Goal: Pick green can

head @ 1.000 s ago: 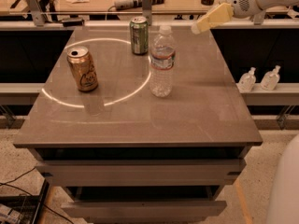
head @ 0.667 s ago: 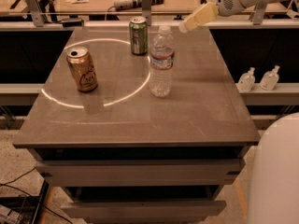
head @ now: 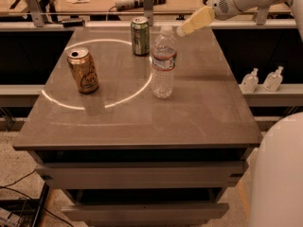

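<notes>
The green can (head: pixel 140 36) stands upright at the far middle of the grey table (head: pixel 189 112), silver top up. The gripper (head: pixel 182 31) comes in from the upper right on a white arm. Its pale fingertip hangs above the table, to the right of the can and apart from it, just behind the cap of the clear water bottle (head: pixel 164 63). It holds nothing that I can see.
An orange-gold can (head: pixel 83 71) stands at the left of the table. Two small white bottles (head: pixel 262 79) sit on a ledge to the right. A cluttered bench runs behind the table. A white robot body part fills the lower right corner.
The gripper has moved left and a little down, from past the table's right rear toward the bottle cap and the green can. The cans and bottle have not moved.
</notes>
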